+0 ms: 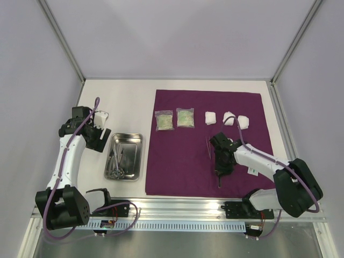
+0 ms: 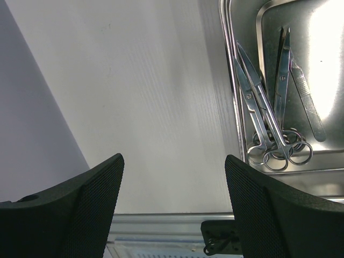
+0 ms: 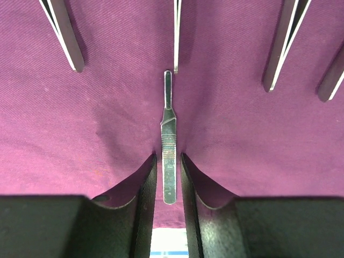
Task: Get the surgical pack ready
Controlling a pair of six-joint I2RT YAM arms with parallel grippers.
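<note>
Table point(image 1: 123, 102): white, walled in pale lilac, with both arm bases at its near edge.
Surgical pack: spread out, not bundled. Its purple cloth point(image 1: 177, 166) lies flat to the right of the middle, and its steel tray point(image 1: 141, 156) sits on bare table just beside the cloth's left edge.
Right gripper point(image 3: 168, 161): down on the near part of the cloth, astride a scalpel handle point(image 3: 167, 134). The jaws stand a little apart with a sliver of cloth showing on each side, so it appears to hold nothing.
Other tools point(image 3: 67, 43): slim steel tips lie on the cloth just beyond the handle.
Tray contents: scissors point(image 2: 258, 107), tweezers point(image 2: 282, 75) and a second handle point(image 2: 306, 102), crowded toward the left wall.
Left gripper point(image 2: 172, 172): spread wide and empty, over bare table just left of the tray.
Far row: two clear packets point(image 1: 164, 120) and white gauze pads point(image 1: 210, 117) along the far side of the cloth.
Risk, cloth: the fingers press into the fabric, so a sideways lift could drag it into folds and shift the laid-out tools.
Risk, handle: it sits close between the jaws, so a skewed rise could nudge it against the tip just beyond.
Risk, tray: the scissors overlap, so lifting one pair could snag and lift the other.
</note>
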